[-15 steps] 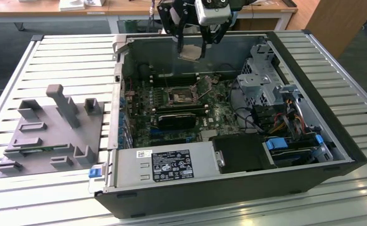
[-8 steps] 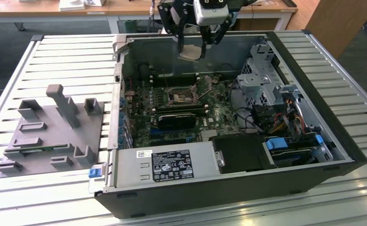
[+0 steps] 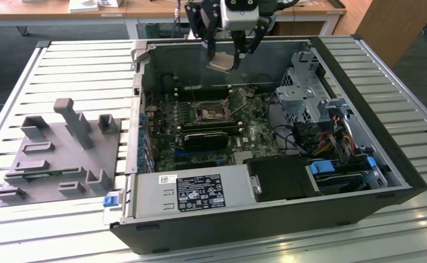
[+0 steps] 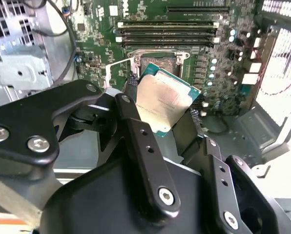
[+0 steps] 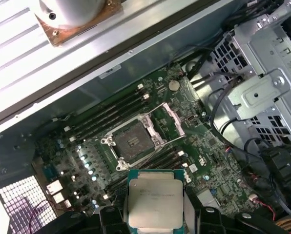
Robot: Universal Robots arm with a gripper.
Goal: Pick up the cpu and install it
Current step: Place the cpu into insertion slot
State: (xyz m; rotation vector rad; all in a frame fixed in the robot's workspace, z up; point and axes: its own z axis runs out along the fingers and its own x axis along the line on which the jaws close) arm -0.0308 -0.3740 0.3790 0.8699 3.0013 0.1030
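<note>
The cpu [image 4: 164, 101] [image 5: 154, 201] [image 3: 221, 62] is a flat silver square with a green rim, and my gripper [image 4: 157, 117] [image 5: 154, 214] [image 3: 224, 61] is shut on it by its edges. In the exterior view it hangs high over the far part of the open computer case [image 3: 388, 164]. The open cpu socket [image 5: 133, 142] [image 4: 157, 61] [image 3: 209, 111] on the motherboard lies below, its metal retention frame [image 5: 167, 119] swung up. The chip is tilted in the second wrist view.
Memory slots [image 4: 167, 31] flank the socket. A black heatsink block [image 3: 202, 139] sits nearer the power supply [image 3: 191, 192]. A metal drive cage [image 3: 309, 90] with cables stands at the exterior view's right. A grey fixture tray [image 3: 60, 153] with posts rests outside the case.
</note>
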